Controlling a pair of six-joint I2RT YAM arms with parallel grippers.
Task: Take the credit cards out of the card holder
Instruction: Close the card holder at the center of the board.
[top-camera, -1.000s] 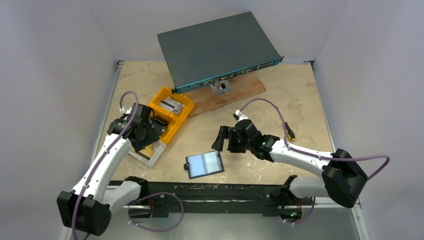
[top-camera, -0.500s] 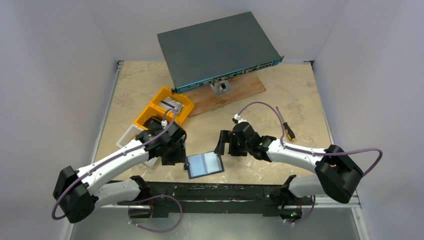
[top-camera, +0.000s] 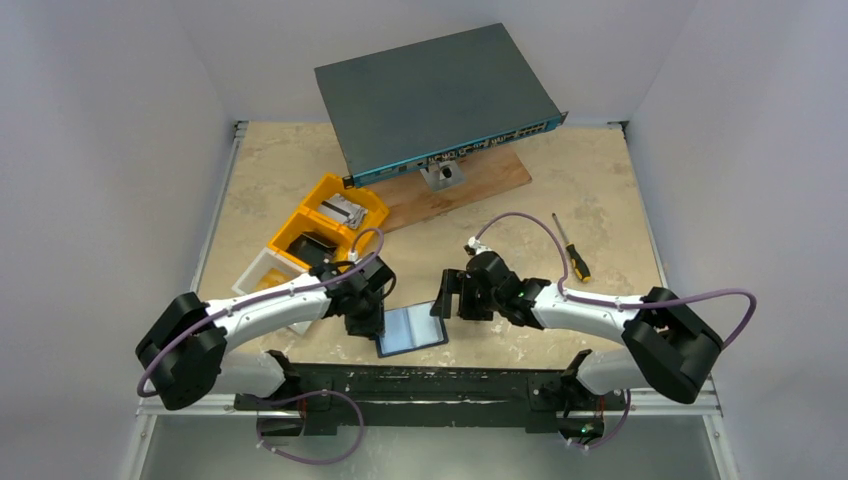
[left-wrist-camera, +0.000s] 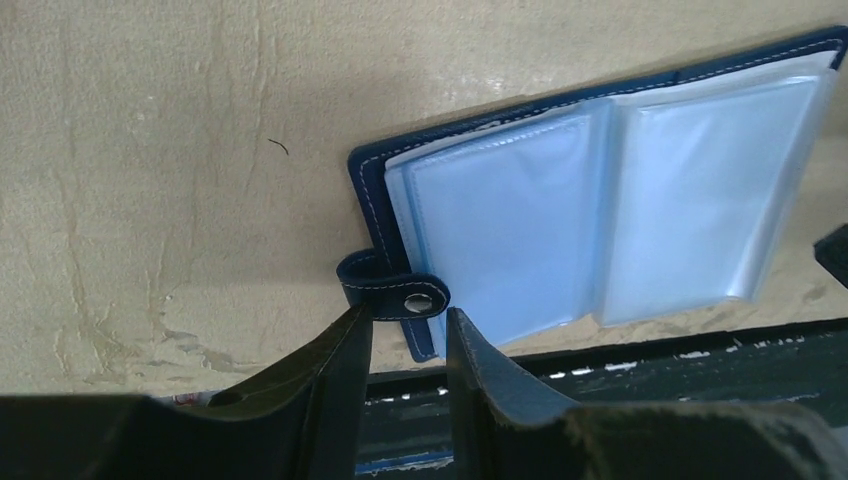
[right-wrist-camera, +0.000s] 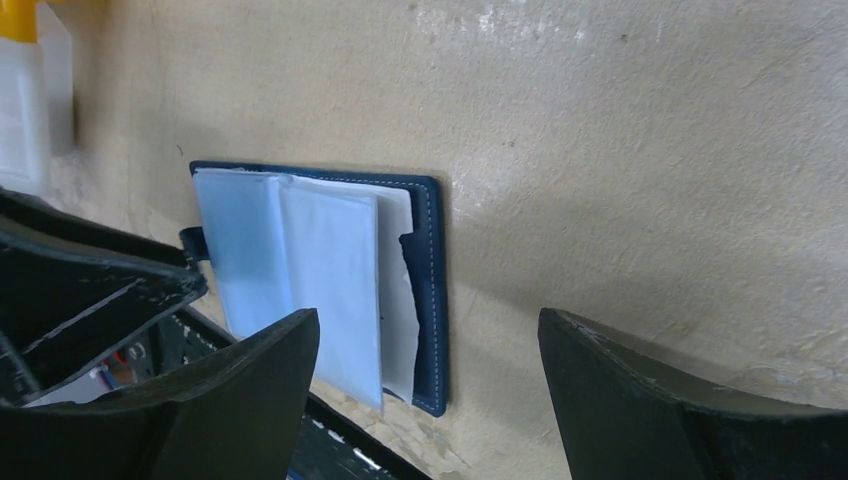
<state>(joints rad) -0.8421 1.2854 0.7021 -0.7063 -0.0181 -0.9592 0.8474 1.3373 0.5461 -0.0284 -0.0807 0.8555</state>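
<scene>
The card holder lies open and flat near the table's front edge, navy cover down and clear sleeves up. No credit cards show through the sleeves. Its tab with a pale stud curls off the left edge. My left gripper is at that edge, its jaws a narrow gap apart, and the tab sits just beyond the tips, not pinched. My right gripper hovers wide open over the holder's right edge, holding nothing.
Yellow bins and a white tray stand behind the left arm. A grey network switch rests on a wooden board at the back. A screwdriver lies to the right. A black rail runs along the front edge.
My left arm swung from the yellow bins over to the holder's left edge and its jaws narrowed. The right gripper crept closer to the holder's right edge and narrowed slightly.
</scene>
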